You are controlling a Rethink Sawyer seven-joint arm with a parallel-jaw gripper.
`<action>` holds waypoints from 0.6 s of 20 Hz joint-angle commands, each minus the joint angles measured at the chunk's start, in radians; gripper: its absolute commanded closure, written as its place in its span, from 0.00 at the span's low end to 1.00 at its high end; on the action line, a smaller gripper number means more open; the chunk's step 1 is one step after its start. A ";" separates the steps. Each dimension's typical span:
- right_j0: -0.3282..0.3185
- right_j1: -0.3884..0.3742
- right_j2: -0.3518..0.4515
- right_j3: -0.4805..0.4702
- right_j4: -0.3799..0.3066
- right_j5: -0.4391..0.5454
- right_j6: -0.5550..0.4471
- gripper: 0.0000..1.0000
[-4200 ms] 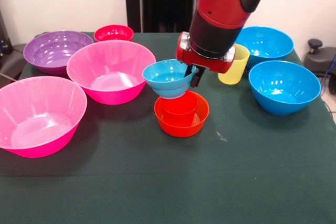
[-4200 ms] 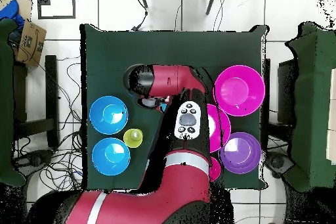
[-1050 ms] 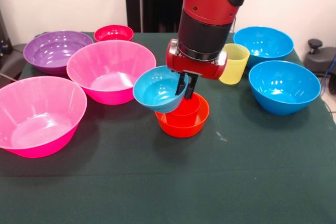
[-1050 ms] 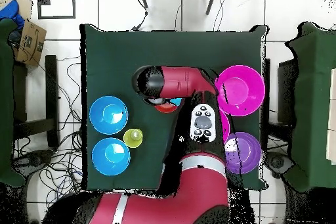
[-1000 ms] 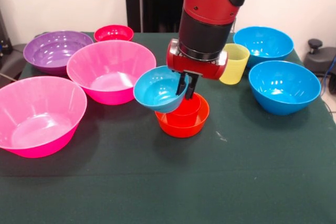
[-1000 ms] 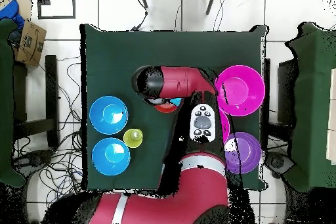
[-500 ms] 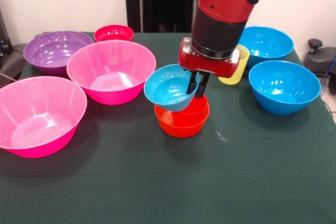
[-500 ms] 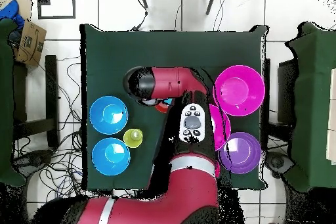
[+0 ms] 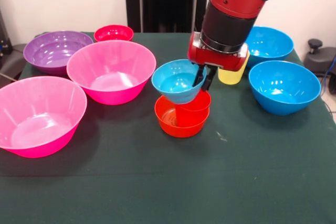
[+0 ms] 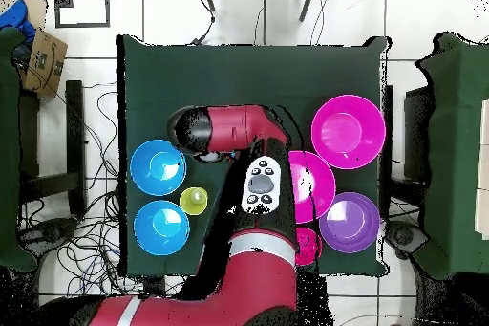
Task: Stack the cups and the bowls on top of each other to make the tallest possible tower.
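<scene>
In the front view my gripper (image 9: 203, 81) is shut on the right rim of the small light-blue bowl (image 9: 176, 81), one finger inside and one outside. It holds the bowl tilted just above the small orange bowl (image 9: 178, 119). The red cup (image 9: 198, 101) sits in the orange bowl against its far right rim, partly hidden under the light-blue bowl. The yellow cup (image 9: 234, 73) stands behind my gripper and also shows in the overhead view (image 10: 194, 200). In the overhead view my arm (image 10: 239, 131) hides the gripper and the held bowl.
Two large blue bowls (image 9: 283, 86) (image 9: 269, 42) stand at the right. Two large pink bowls (image 9: 109, 70) (image 9: 38, 115), a purple bowl (image 9: 54, 50) and a small red bowl (image 9: 113, 32) stand at the left. The near half of the green table (image 9: 168, 182) holds nothing.
My gripper has carried the light-blue bowl to the right in the front view. The red cup now sits nearer the orange bowl's right rim.
</scene>
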State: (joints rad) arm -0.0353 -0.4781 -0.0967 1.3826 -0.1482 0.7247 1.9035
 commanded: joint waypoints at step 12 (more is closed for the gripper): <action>0.043 0.010 0.042 0.138 -0.024 -0.143 0.111 1.00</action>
State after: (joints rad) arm -0.0241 -0.4990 -0.1179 1.4517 -0.1479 0.6742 1.9035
